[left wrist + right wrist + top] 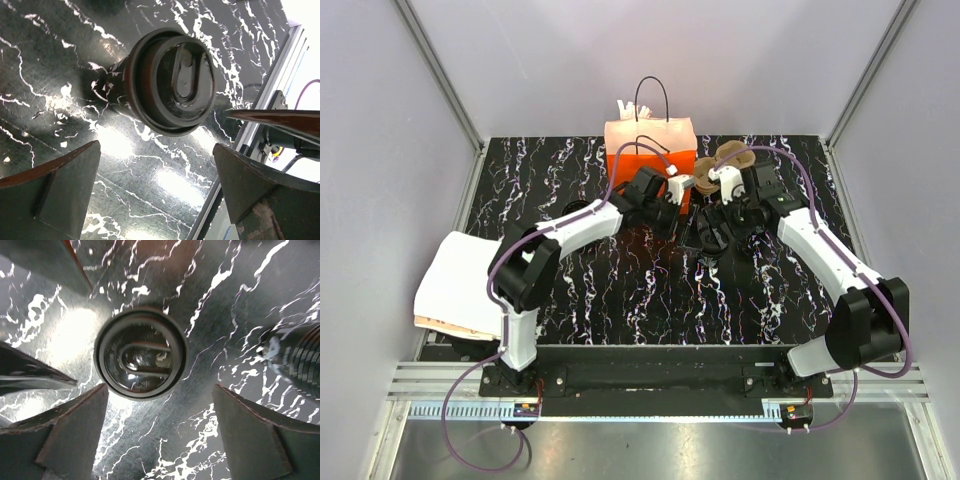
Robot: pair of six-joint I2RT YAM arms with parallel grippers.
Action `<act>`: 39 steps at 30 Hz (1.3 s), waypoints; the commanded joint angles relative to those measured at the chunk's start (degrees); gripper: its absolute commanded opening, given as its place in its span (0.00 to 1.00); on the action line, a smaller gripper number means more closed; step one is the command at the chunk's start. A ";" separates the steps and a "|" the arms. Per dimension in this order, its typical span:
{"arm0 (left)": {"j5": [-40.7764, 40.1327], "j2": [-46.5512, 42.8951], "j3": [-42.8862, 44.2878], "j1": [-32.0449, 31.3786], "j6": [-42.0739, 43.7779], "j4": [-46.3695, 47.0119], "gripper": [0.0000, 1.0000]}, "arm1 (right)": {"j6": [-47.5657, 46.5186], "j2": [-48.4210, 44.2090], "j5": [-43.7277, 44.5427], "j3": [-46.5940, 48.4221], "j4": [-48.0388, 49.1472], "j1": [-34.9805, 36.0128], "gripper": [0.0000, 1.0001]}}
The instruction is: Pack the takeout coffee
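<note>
The takeout coffee point(706, 236) is a small black cup with a black lid, standing on the black marbled table in front of the orange paper bag point(650, 150). My left gripper point(672, 212) is just left of the cup and my right gripper point(728, 214) just right of it. In the left wrist view the coffee point(172, 82) lies beyond the open left gripper point(156, 150), with only table between the fingers. In the right wrist view I look down on the lid point(141, 354), which is just ahead of the open right gripper point(160, 390), close to its left finger point(75, 425).
Brown cardboard pieces point(725, 160) lie to the right of the bag. A white stack point(460, 285) sits at the table's left edge. A ribbed black piece point(300, 362) is to the right of the coffee. The table's metal edge rail point(270, 100) shows in the left wrist view.
</note>
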 commanded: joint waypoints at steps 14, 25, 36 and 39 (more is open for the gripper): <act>3.93 6.32 11.90 0.35 3.21 -2.66 0.99 | -3.22 -5.35 -3.90 -10.12 11.64 -1.17 1.00; 2.79 8.78 14.19 0.35 2.51 -3.10 0.99 | -0.94 -8.68 -3.02 -15.05 18.24 -1.26 1.00; 2.26 9.75 14.10 0.18 2.33 -3.45 0.99 | -0.85 -10.36 -1.61 -17.95 21.23 -1.17 0.95; 2.17 9.75 14.10 0.18 2.24 -3.37 0.99 | -1.46 -10.53 -2.40 -18.91 21.75 -1.26 0.95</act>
